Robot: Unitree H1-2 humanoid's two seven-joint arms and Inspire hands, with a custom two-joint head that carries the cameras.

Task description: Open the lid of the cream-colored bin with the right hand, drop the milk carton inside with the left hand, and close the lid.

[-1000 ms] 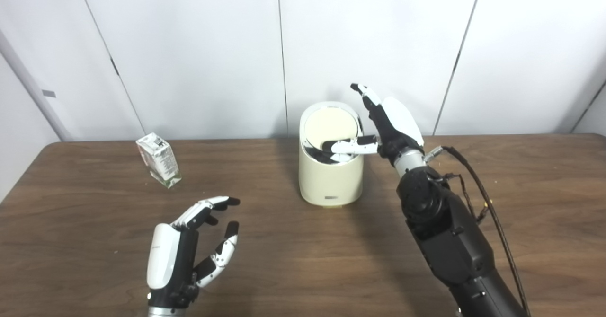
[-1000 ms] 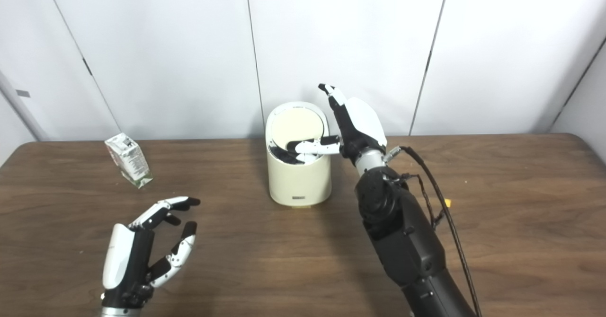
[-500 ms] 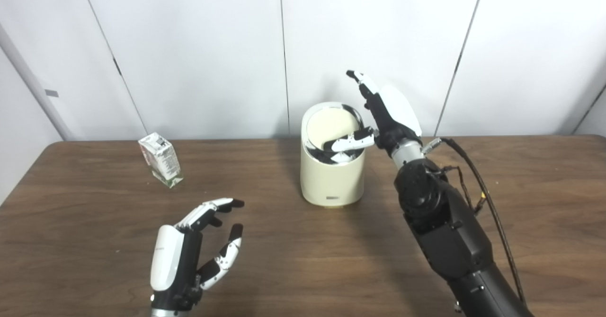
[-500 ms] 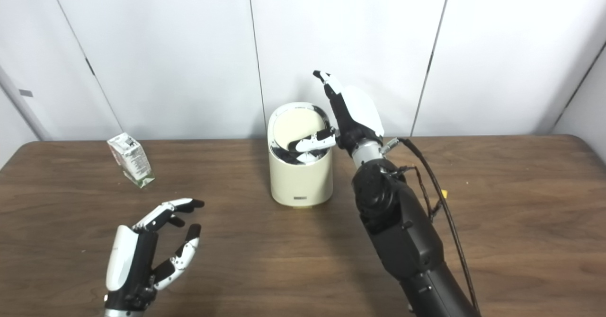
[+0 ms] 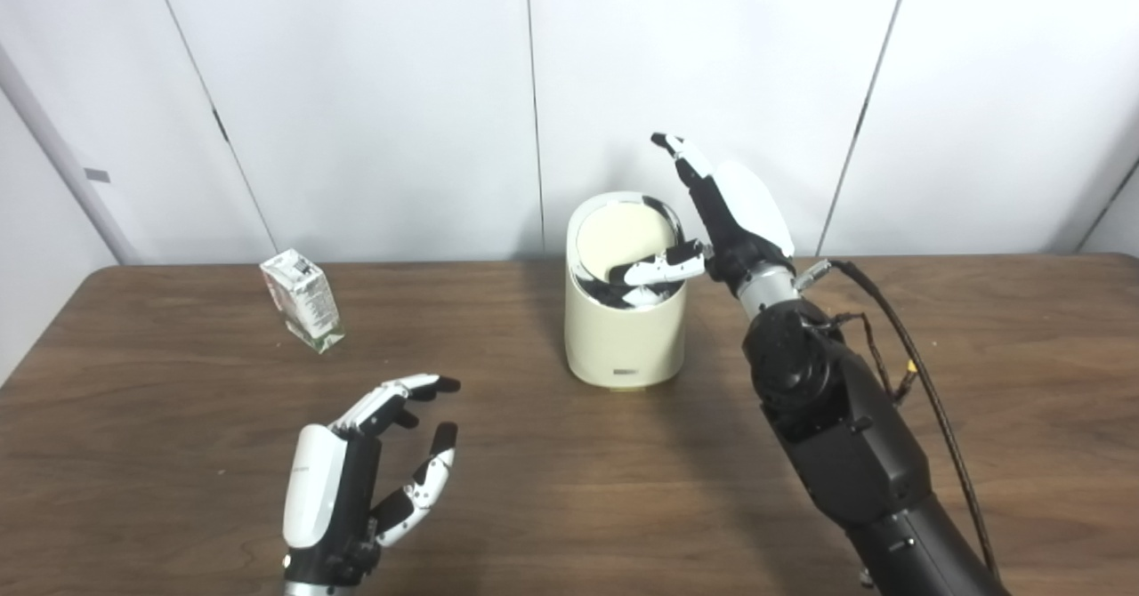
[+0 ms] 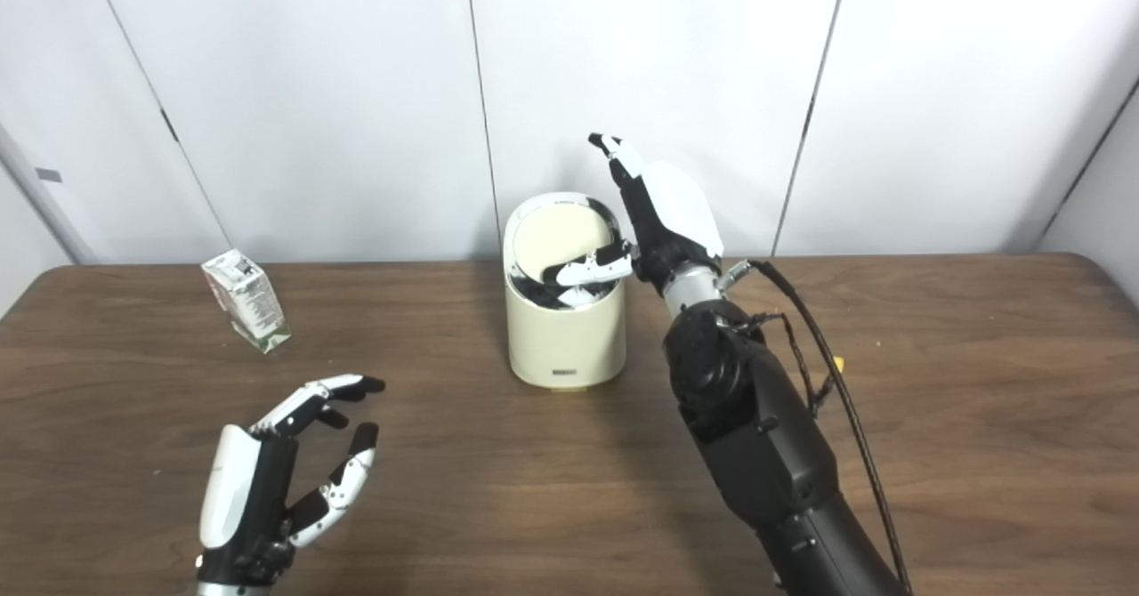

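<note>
- Bin [image 5: 625, 338]: cream-colored, round, upright on the brown counter [image 5: 569, 489] near its far edge, about midway across. Long axis vertical, mouth facing up.
- Lid [image 5: 621, 238]: a cream disc inside the rim, tipped so its face turns toward the camera. It is shut, lying flush in the slanted rim; the shiny rim shows below the near edge.
- Right hand [image 5: 725, 218]: raised at the right side of the bin's rim. Fingers [image 5: 681, 158] extended and pointing up and away; the thumb reaches sideways over the mouth, its tip at the near part of the lid. Whether the thumb actually touches the lid cannot be told. The hand grasps nothing.
- Milk carton [image 5: 301, 300]: on the counter well to the left of the bin, near the far edge. It stands on its base, long axis roughly vertical but leaning, top tilted toward the left. Printed faces toward the camera; the print is too small to read.
- Left hand [image 5: 360, 480]: low over the near left of the counter, well apart from carton and bin. Fingers spread and slightly curled, holding nothing.
- View comparison: the right eye view shows a small yellow speck [image 6: 838, 364] on the right arm's cabling; in the left eye view this is less clear. Otherwise both views agree.
</note>
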